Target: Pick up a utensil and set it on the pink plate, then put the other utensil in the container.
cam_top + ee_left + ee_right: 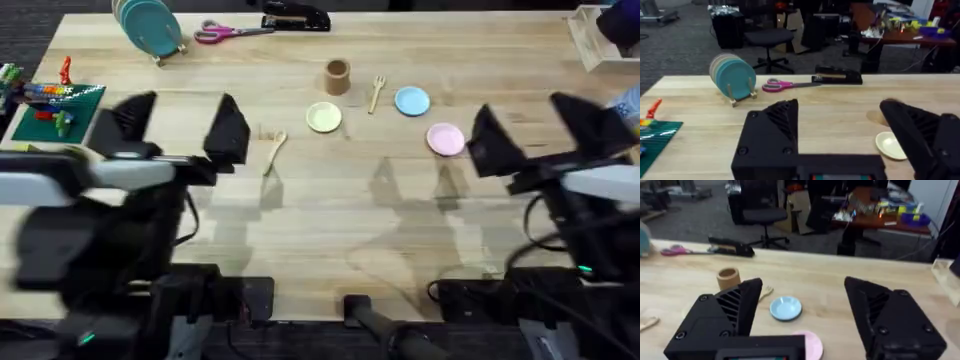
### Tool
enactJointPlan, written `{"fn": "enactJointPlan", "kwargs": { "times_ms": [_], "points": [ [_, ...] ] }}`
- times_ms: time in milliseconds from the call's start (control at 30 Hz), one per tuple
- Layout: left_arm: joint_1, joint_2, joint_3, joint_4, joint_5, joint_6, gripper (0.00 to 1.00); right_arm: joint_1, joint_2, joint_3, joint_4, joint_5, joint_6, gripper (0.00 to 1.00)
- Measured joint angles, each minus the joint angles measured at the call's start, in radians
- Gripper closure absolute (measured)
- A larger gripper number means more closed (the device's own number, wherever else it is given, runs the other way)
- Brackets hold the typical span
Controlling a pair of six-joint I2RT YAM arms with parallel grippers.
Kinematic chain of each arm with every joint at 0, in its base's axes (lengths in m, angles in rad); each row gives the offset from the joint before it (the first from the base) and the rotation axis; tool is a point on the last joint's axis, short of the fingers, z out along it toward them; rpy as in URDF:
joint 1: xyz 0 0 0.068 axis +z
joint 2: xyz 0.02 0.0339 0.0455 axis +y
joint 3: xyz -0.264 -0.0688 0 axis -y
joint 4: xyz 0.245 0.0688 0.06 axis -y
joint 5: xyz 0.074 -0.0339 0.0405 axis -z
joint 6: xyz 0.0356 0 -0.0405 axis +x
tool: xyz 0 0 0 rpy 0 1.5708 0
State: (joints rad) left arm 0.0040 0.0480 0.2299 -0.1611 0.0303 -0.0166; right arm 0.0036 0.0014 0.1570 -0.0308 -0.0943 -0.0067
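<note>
The wooden spoon [273,151] lies left of centre on the table, just right of my left gripper [180,125], which hovers open and empty. The wooden fork [377,92] rests between the brown container [337,75] and a light blue plate [412,101]. The pink plate [445,138] sits just left of my right gripper [540,130], also open and empty. In the right wrist view, the container [729,277], the fork's end [765,291] and the pink plate's edge [813,343] lie ahead of the open gripper [804,287]. The left wrist view has its gripper [840,117] open.
A yellow-green plate [323,117] lies near the container. Along the far edge stand a rack of teal plates [150,27], pink scissors [230,32] and a black stapler [295,18]. A green board with toy pieces [55,110] is at the left, a light wooden box [600,35] far right.
</note>
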Motion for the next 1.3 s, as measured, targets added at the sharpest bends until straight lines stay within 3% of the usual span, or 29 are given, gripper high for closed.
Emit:
{"fn": "enactJointPlan", "kwargs": {
  "times_ms": [333, 500, 700, 1000, 1300],
  "points": [
    [0.0, 0.255, 0.437, -0.422, 0.0, 0.001, 0.007, 0.0, 0.149, 0.346, -0.333, -0.004, 0.001, 0.003],
    [0.0, 0.431, 0.64, -0.646, 0.001, 0.01, 0.007, 0.0, 0.304, 0.501, -0.479, -0.004, 0.003, 0.003],
    [0.0, 0.617, 0.808, -0.846, 0.001, 0.032, 0.007, 0.0, 0.537, 0.71, -0.693, -0.004, 0.003, 0.004],
    [0.0, 0.807, 0.966, -1.01, 0.03, 0.094, 0.007, 0.0, 0.925, 0.998, -0.959, -0.004, 0.003, 0.003],
    [0.0, 0.924, 0.971, -1.026, 0.114, 0.182, 0.007, 0.0, 1.138, 1.053, -0.975, -0.004, 0.003, 0.004]
  ]
}}
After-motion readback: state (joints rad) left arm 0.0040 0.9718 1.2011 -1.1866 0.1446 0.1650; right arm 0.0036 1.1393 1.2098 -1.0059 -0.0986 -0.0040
